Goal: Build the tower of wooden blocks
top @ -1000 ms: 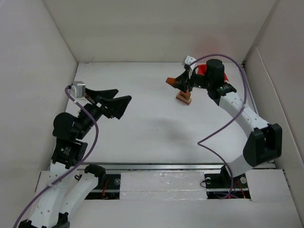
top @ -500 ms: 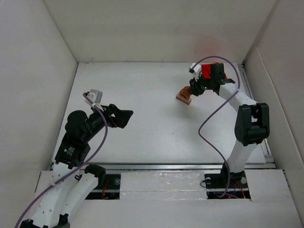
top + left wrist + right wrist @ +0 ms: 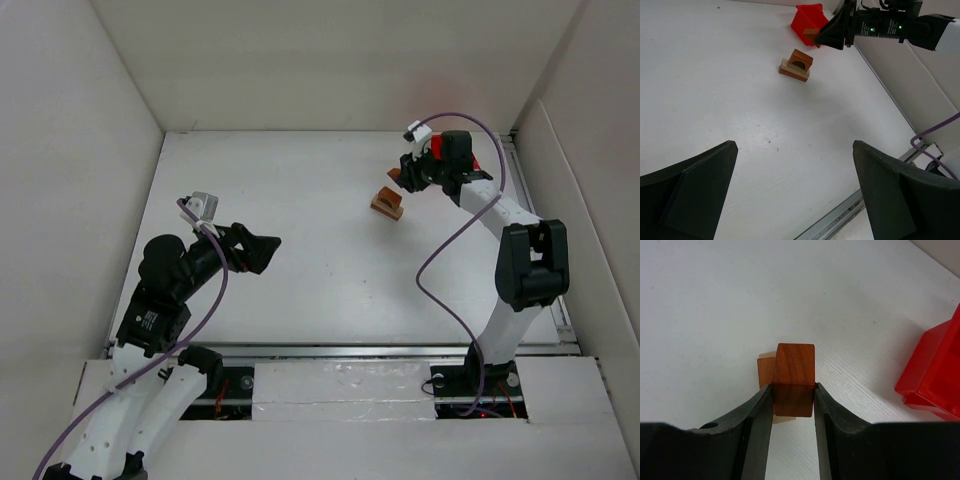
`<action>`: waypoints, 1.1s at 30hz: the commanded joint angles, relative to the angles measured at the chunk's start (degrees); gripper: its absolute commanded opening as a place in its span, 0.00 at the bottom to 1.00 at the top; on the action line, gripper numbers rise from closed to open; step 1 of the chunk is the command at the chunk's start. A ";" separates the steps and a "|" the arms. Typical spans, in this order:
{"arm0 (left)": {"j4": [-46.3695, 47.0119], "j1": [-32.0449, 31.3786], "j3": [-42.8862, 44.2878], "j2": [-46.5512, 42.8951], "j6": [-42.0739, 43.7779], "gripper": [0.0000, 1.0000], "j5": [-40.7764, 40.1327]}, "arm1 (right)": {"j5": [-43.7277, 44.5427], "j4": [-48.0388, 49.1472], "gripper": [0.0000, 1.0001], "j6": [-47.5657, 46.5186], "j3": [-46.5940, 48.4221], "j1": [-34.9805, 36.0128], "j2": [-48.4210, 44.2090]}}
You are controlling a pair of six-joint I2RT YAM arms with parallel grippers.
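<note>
From above, we see the left end effector (image 3: 265, 253) in the lower left of the frame, its jaws spread wide with nothing between them, over the white desk (image 3: 320, 270). In the upper right, the right end effector (image 3: 400, 178) is clamped on a reddish-brown block (image 3: 394, 174), close beside the wood block tower (image 3: 387, 203), which stands on the desk. A red bin (image 3: 431, 148) shows behind that arm's wrist.

In the left wrist view, the two dark fingers (image 3: 690, 195) sit far apart at the bottom corners. The wood block tower lies upper centre: an arched reddish-brown piece on a tan base. The red bin is at the top edge, with the right end effector just to its right.

In the right wrist view, the fingers (image 3: 757, 425) press both sides of the reddish-brown block at the frame's centre. Tan and orange-brown parts of the wood block tower show past it; we cannot tell whether they touch. The red bin sits at the right edge.
</note>
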 commanded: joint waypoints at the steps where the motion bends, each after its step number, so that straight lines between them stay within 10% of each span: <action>1: 1.60 0.00 -0.27 -0.19 0.85 0.99 0.77 | 2.27 4.59 0.00 1.89 0.62 1.68 -2.78; 33: 1.78 0.00 -0.62 2.62 1.37 0.99 3.32 | 2.63 -9.13 0.00 -7.87 7.30 3.87 3.81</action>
